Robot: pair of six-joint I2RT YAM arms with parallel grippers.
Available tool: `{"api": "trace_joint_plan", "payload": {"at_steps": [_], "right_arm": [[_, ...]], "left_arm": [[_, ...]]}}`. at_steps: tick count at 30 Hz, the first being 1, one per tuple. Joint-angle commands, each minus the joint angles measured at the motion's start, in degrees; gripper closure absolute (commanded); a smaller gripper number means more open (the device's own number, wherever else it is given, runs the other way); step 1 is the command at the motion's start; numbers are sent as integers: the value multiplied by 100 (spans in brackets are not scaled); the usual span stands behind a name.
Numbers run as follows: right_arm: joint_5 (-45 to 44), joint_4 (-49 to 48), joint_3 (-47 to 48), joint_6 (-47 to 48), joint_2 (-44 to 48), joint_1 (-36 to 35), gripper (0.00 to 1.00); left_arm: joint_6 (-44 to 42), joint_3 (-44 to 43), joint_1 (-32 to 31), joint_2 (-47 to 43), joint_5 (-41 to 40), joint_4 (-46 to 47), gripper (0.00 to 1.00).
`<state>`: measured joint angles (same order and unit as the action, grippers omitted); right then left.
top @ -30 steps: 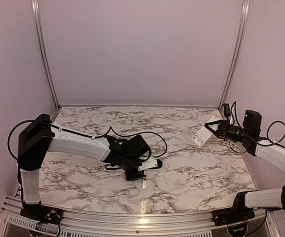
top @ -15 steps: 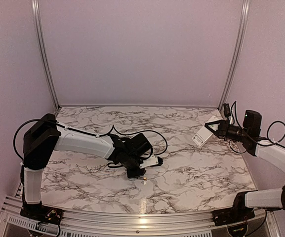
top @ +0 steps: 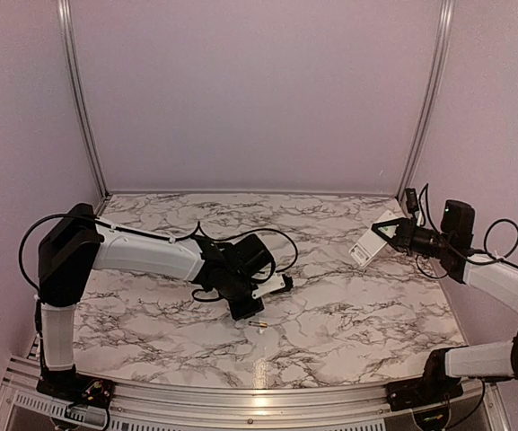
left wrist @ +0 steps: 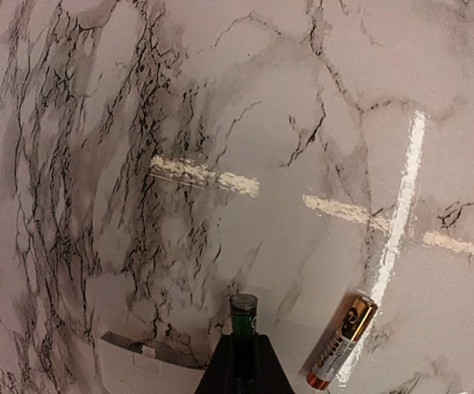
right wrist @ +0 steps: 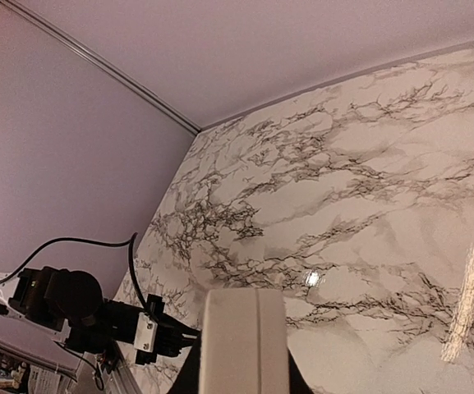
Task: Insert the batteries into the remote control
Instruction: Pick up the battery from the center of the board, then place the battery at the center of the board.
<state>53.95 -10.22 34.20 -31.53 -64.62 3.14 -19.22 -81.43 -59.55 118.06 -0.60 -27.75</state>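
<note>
My left gripper [top: 243, 313] is low over the middle of the table and shut on a dark green battery [left wrist: 243, 316], whose end sticks out past the fingertips [left wrist: 220, 373]. A second battery [left wrist: 342, 342], gold and black, lies on the marble just to the right of it; it also shows in the top view [top: 259, 323]. My right gripper [top: 375, 239] is held up at the far right and shut on the white remote control [top: 364, 246], which fills the lower middle of the right wrist view [right wrist: 243, 332].
A small white plastic piece [left wrist: 142, 365] lies on the table just left of the left fingers. The left arm's black cable [top: 281, 242] loops over the table behind its wrist. The walls and metal corner posts [top: 420, 117] close the back.
My left gripper has drawn back a little from the near edge with the battery in it, away from the loose battery. The right arm has not moved.
</note>
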Motion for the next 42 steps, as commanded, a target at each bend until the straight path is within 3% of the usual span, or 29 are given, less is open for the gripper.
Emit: {"api": "trace_joint_plan", "payload": {"at_steps": [1, 7, 16, 18, 22, 24, 29, 37, 42], "right_arm": [[88, -178, 22, -11, -16, -50, 100], [99, -200, 21, -36, -19, -50, 100], [89, -306, -9, -59, -58, -58, 100], [83, -333, -2, -76, -69, -66, 100], [80, -338, 25, -85, -81, -84, 100], [82, -319, 34, -77, -70, -93, 100], [71, -268, 27, -52, -5, -94, 100], [81, -208, 80, -25, 15, -94, 100], [65, -183, 87, -15, 48, -94, 100]], "left_arm": [[561, 189, 14, -785, 174, -18, 100], [1740, 829, 85, -1474, -316, 252, 100], [5911, 2489, -21, -2603, -788, 1704, 100], [6750, 2553, -75, -2554, -1164, 1514, 100], [8355, 2119, -272, -2049, -2231, 231, 100], [8902, 1905, -302, -1761, -2333, -240, 100], [9620, 1866, -303, -1407, -2143, -353, 100], [10019, 1656, -286, -965, -1939, -558, 100], [10026, 1590, -261, -748, -1688, -528, 87]]}}
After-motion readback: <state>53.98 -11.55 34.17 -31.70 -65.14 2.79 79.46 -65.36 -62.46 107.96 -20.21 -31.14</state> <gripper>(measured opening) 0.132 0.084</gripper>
